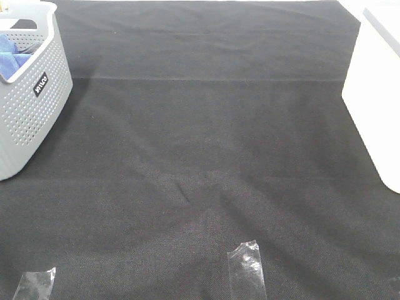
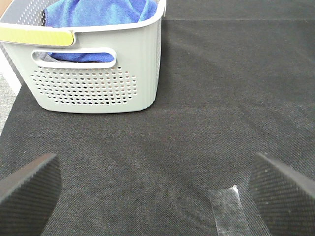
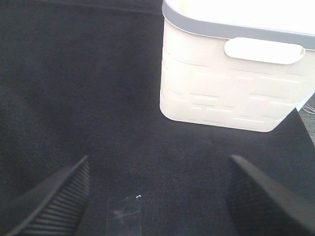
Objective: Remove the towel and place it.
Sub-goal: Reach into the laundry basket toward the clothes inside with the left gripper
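Towel [image 2: 93, 12], bright blue, sits bunched inside the grey basket [image 2: 98, 88] at the far left of the black-clothed table [image 1: 200, 156], and part of it shows through the basket's handle slot. The left hand [image 2: 153, 156] hangs above the cloth, pointed toward that basket, its two fingers [image 2: 29, 191] spread wide with nothing between them. The right hand [image 3: 160, 159] is likewise spread and empty, aimed at the white bin [image 3: 221, 98] on the table's right side. A clear tape strip [image 2: 226, 206] lies flat on the cloth just below the left hand.
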Tool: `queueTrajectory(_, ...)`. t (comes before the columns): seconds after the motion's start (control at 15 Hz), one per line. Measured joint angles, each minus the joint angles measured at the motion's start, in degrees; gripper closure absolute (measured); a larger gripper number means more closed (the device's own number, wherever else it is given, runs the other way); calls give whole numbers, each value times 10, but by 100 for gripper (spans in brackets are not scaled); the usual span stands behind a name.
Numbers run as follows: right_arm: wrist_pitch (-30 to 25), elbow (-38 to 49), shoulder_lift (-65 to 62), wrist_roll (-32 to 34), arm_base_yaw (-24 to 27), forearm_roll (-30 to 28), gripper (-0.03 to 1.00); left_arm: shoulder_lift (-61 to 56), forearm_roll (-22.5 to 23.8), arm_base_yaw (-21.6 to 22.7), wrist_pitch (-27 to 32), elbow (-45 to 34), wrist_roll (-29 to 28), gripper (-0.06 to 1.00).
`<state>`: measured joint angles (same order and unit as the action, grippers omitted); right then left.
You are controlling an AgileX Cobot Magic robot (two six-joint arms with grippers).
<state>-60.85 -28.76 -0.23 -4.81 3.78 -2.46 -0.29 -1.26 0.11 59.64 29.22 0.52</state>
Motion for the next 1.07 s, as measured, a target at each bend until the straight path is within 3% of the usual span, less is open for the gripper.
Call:
queueTrajectory(0.67, 0, 0, 0, 0, 0, 0, 21, 0, 1, 0, 0, 0, 0, -5)
queueTrajectory(1.07, 0, 0, 0, 0, 0, 0, 21, 0, 33, 0, 0, 0, -5, -5)
